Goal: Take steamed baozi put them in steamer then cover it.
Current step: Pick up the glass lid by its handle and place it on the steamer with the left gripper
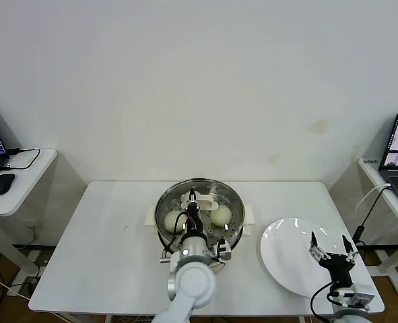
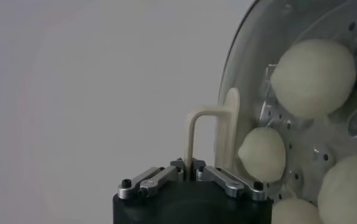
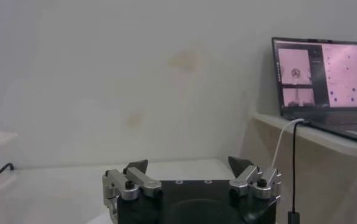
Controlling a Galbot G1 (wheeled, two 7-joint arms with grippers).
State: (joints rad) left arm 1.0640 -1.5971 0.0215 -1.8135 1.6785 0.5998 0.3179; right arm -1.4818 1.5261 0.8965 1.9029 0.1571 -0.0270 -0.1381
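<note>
While the left gripper [image 2: 192,172] has its jaws closed on the cover [image 1: 199,202] handle, lid resting over the steamer [image 1: 236,225] with steamed baozi [image 2: 312,77] beneath, covering looks nearly done; next comes releasing. Right gripper [image 1: 332,249] hovers over the plate [image 1: 279,259], jaws wide apart, empty.

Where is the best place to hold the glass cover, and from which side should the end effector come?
Grip the cover by its cream-white handle, coming from above. The handle stands up as a narrow arch from the glass, offering two flat sides to pinch. The left end effector is already shut on it over the steamer; the right end effector waits open over the plate.
</note>
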